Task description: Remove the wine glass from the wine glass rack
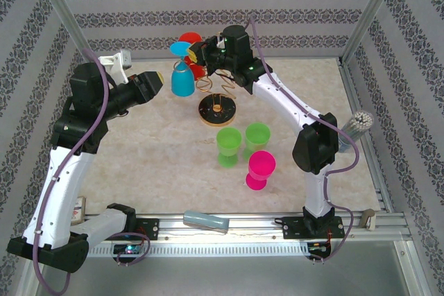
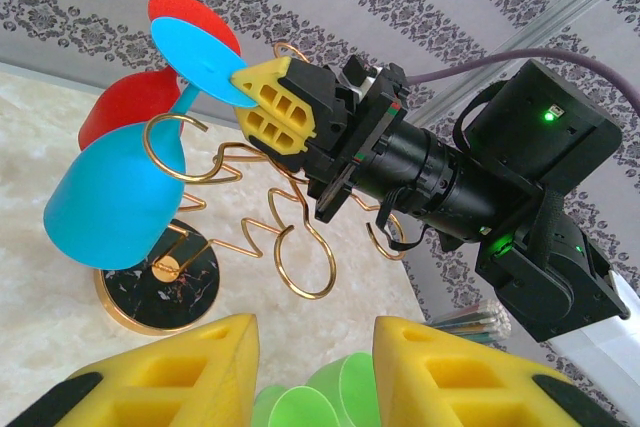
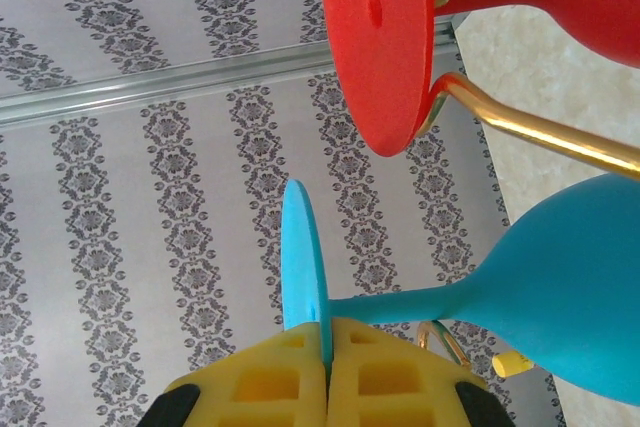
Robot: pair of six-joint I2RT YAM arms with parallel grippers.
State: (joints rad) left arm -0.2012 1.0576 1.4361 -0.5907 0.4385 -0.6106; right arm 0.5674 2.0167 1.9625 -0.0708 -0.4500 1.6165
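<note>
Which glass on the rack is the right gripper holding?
The blue glass: the right gripper is shut on the edge of its round foot. The red glass hangs next to it with no gripper on it.

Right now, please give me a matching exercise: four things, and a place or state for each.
1 blue glass
2 red glass
3 pink glass
4 left pincer

a stands on the table
b open, empty
c foot held in right pincer
d hangs on the rack, ungripped

Pairs: 1-c, 2-d, 3-a, 4-b
</note>
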